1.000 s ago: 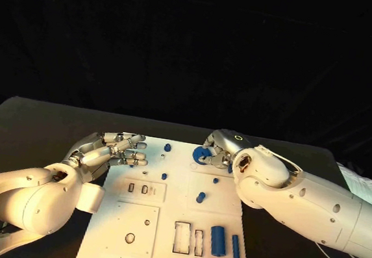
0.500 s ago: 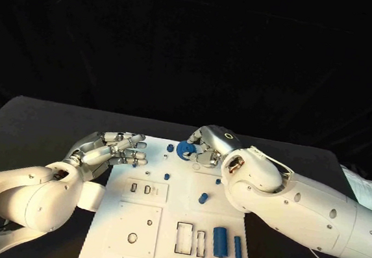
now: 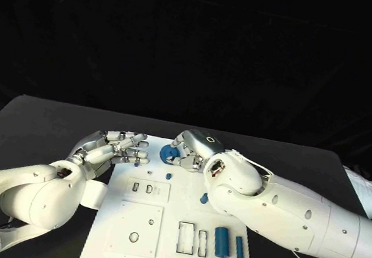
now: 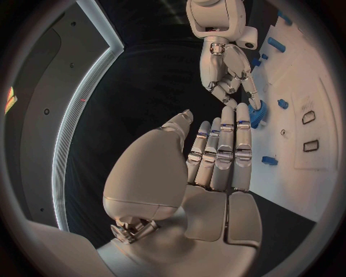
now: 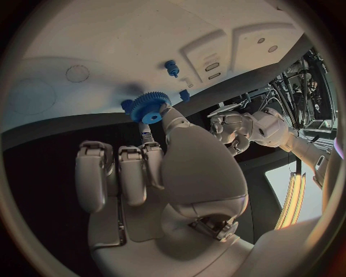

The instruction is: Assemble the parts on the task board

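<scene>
Right hand [image 3: 192, 151] pinching a blue gear [image 5: 150, 107] at the task board's [image 3: 164, 247] far edge, centre frame. Left hand [image 3: 112, 149] beside it at the board's left edge, fingers loosely apart, holding nothing.

So over the last second my right hand [image 3: 195, 149] has slid across the far end of the white task board [image 3: 169, 245], carrying the small blue toothed plastic gear [image 5: 150, 107] pinched in its fingertips. It started over toward the board's right side and now it's close to my left hand [image 3: 112, 151], with the gear just off that hand's fingertips [image 4: 243, 113]. My right forearm swung in with it, so it now covers more of the board's right side. The left hand barely moved.
</scene>
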`<state>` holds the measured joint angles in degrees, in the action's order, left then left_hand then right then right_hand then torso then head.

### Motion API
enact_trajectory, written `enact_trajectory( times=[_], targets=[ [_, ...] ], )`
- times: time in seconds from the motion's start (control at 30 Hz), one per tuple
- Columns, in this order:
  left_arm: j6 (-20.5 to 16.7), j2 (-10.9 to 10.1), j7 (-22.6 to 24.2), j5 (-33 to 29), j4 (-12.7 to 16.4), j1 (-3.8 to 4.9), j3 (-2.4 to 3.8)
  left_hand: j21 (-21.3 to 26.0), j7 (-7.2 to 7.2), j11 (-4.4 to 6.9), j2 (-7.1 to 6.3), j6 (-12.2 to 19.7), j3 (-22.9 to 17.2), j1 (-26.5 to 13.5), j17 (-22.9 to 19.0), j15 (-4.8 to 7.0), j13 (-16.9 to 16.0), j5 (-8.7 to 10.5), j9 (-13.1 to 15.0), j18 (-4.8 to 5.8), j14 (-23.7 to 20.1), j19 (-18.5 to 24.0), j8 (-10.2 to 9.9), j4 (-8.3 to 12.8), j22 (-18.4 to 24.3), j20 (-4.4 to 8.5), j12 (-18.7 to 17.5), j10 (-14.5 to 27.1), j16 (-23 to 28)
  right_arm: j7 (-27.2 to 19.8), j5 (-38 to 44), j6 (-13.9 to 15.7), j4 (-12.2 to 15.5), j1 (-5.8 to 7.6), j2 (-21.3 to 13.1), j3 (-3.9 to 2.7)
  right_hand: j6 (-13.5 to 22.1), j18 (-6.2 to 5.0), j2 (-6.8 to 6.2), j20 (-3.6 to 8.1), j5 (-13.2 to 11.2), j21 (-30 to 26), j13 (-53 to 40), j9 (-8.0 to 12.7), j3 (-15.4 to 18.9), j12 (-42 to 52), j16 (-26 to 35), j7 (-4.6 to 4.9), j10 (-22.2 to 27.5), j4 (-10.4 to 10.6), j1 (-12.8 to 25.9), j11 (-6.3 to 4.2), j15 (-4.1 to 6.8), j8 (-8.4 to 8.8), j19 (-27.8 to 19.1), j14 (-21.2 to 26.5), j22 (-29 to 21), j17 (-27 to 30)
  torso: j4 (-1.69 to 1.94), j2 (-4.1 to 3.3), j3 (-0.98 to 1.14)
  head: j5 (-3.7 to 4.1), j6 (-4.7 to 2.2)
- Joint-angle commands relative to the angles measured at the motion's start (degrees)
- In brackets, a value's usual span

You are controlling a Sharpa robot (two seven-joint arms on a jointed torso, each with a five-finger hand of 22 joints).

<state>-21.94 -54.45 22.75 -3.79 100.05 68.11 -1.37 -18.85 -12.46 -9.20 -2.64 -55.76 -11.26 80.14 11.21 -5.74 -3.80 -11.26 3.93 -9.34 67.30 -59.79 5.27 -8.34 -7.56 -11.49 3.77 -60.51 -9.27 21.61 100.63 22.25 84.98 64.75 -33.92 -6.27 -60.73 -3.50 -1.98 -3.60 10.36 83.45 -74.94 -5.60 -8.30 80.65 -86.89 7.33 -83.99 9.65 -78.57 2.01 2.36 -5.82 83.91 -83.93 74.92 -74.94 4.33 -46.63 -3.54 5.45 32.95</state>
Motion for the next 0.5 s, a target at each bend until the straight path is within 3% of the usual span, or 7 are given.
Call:
enact_trajectory(
  times=[0.03, 0.43, 0.5],
  targets=[
    [1.1, 0.2, 0.6, -0.1, 0.0, 0.04, 0.04, -0.2, -0.14, -0.12, 0.08, 0.0, 0.1, 0.5, 0.1, -0.09, 0.0, 0.11, 0.0, -0.96, -0.3, -0.1, -0.3, 0.4, -0.1, -0.04, -0.1, 0.4, 0.3, -0.5, 1.4, -1.5, -1.1, -0.09, 1.0, 0.07, -0.9, 0.65, 0.15, 0.21, 0.4, 0.3, -8.0, -0.5, -0.3, -0.1, -0.2, -0.77, -2.0, 0.1, 0.1, -0.37, 0.26, -0.30, 0.4, -4.9, 1.0, -9.3, -0.13, -0.02, 0.06, -0.23, 0.08],
    [1.1, 0.5, 0.5, -0.1, 0.0, 0.04, 0.04, -0.2, -0.14, -0.12, 0.08, 0.0, 0.1, 0.5, 0.1, -0.09, 0.0, 0.11, 0.0, -0.96, -0.3, -0.1, -0.3, 0.4, -0.1, -0.04, -0.1, 0.4, 0.3, 0.5, 2.0, -2.6, -3.8, -0.11, 3.2, 0.32, 0.3, 0.67, -0.46, 0.07, 0.3, 0.3, -7.6, -0.3, -0.4, -0.9, 0.1, -0.27, -1.7, -0.1, 0.8, -0.01, 0.03, 0.76, 0.4, -4.8, 1.1, -8.9, -0.19, -0.10, 0.16, 0.02, 0.36],
    [1.1, 0.5, 0.5, -0.1, 0.0, 0.04, 0.04, -0.2, -0.13, -0.11, 0.10, 0.0, 0.0, 0.5, 0.1, -0.09, 0.0, 0.12, 0.0, -0.96, -0.3, -0.1, -0.3, 0.4, -0.1, -0.03, -0.1, 0.3, 0.4, 0.7, 2.1, -3.1, -4.0, -0.11, 3.4, 0.33, 1.0, 0.66, -0.68, -0.11, -1.3, 0.2, -7.3, -0.1, -0.1, -1.3, 0.2, 0.08, -1.5, 0.3, 1.8, 0.32, -0.26, 1.40, 0.4, -4.8, 1.0, -8.7, -0.16, -0.06, 0.16, 0.02, 0.36]
  ],
)
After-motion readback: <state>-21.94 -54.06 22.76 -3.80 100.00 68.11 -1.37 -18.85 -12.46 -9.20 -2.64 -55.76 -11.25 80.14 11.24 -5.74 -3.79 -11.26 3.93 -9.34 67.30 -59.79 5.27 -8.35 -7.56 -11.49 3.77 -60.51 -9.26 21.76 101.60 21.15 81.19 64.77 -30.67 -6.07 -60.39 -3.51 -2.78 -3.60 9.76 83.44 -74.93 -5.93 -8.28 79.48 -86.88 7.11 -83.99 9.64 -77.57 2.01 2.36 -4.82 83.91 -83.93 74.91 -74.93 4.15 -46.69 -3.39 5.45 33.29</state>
